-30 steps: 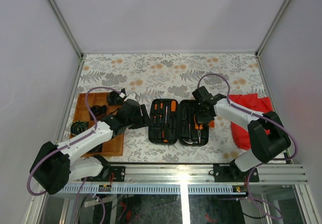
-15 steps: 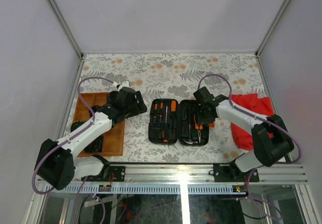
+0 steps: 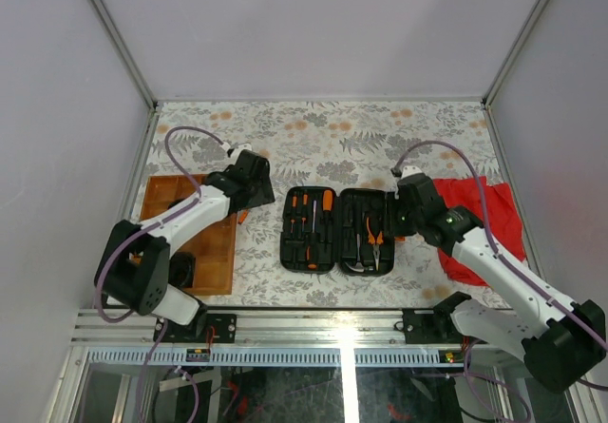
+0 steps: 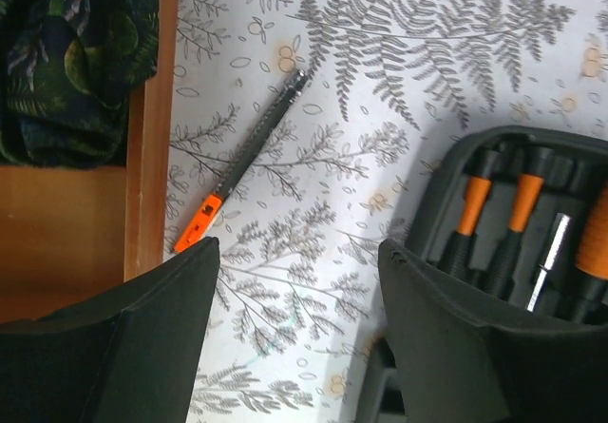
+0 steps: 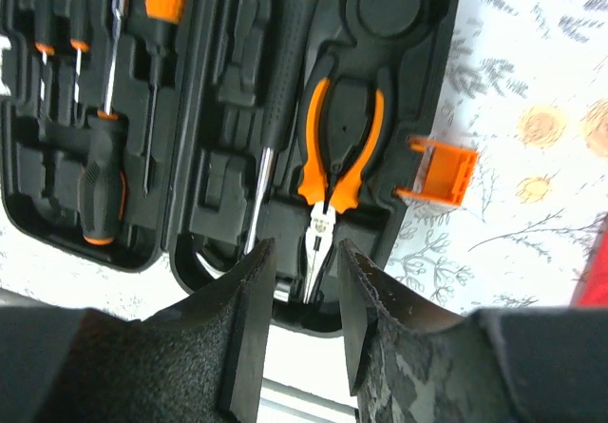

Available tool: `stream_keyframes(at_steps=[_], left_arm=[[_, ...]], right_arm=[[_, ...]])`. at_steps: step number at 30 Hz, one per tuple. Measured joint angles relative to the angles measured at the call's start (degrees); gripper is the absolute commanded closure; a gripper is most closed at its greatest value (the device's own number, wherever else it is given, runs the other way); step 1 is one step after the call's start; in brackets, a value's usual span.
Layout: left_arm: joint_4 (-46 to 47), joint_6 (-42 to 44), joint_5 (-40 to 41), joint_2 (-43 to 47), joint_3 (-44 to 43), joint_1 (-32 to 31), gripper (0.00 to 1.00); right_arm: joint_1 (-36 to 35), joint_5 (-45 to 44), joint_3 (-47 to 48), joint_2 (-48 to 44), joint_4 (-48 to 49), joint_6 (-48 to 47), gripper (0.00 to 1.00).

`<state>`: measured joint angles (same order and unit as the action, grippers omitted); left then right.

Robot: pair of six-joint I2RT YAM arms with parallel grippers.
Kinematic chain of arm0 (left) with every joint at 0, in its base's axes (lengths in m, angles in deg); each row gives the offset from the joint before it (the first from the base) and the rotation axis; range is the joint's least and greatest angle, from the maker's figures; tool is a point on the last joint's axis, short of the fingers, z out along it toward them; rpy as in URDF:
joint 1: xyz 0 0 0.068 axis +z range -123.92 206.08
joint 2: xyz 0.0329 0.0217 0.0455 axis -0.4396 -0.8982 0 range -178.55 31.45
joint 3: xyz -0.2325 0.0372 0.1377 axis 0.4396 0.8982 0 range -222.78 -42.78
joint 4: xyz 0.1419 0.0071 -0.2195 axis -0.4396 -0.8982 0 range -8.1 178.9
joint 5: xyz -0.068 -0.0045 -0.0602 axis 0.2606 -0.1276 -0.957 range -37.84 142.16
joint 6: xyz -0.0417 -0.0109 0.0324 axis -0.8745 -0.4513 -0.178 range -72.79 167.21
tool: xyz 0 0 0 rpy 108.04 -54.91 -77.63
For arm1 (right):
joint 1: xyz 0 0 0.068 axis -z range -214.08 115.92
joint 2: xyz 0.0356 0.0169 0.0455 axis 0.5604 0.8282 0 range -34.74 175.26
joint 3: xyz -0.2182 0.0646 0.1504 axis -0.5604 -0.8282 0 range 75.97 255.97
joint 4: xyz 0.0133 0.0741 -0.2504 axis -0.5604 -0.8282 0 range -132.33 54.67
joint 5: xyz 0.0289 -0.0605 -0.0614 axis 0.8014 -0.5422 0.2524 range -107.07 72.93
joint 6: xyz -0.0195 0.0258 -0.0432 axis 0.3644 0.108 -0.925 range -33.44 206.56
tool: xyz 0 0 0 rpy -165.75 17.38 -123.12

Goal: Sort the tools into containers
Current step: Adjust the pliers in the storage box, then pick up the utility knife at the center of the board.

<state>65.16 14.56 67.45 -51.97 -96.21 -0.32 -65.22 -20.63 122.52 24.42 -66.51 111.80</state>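
Jaws apart on both sides, nothing between them. My left gripper hangs over the floral tabletop, arm stretched far, between wooden tray and open tool case. A slim orange-tipped driver lies beside the tray. My right gripper, arm reaching left, hovers over the pliers seated in the case.

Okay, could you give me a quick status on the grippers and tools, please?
Left gripper open, empty, over table. Right gripper open, empty, above pliers seated in tool case. Slim driver loose beside wooden tray. No obstruction seen.
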Motion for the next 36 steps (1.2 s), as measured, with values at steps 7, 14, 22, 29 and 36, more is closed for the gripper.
stream_keyframes(at_steps=[7,14,22,29,36], left_arm=[[-0.4,3.9,-0.2,-8.9,-4.5,2.4,0.38],[-0.5,5.3,0.0,-14.7,-6.0,3.6,0.38],[-0.5,5.3,-1.0,-16.8,-6.0,5.8,0.4],[-0.2,4.7,-3.0,-17.6,-5.6,6.4,0.54],[0.8,4.0,-4.6,-17.2,-4.8,6.6,0.72]], right_arm=[[0.0,5.2,-5.0,-0.9,0.7,-0.4,0.63],[0.0,7.7,-5.1,-0.9,1.6,-1.3,0.65],[0.0,9.1,-5.3,-0.9,2.0,-1.4,0.68],[0.0,9.3,-5.3,-0.3,2.0,-1.3,0.68],[0.0,10.3,-5.3,0.0,2.0,-1.3,0.68]])
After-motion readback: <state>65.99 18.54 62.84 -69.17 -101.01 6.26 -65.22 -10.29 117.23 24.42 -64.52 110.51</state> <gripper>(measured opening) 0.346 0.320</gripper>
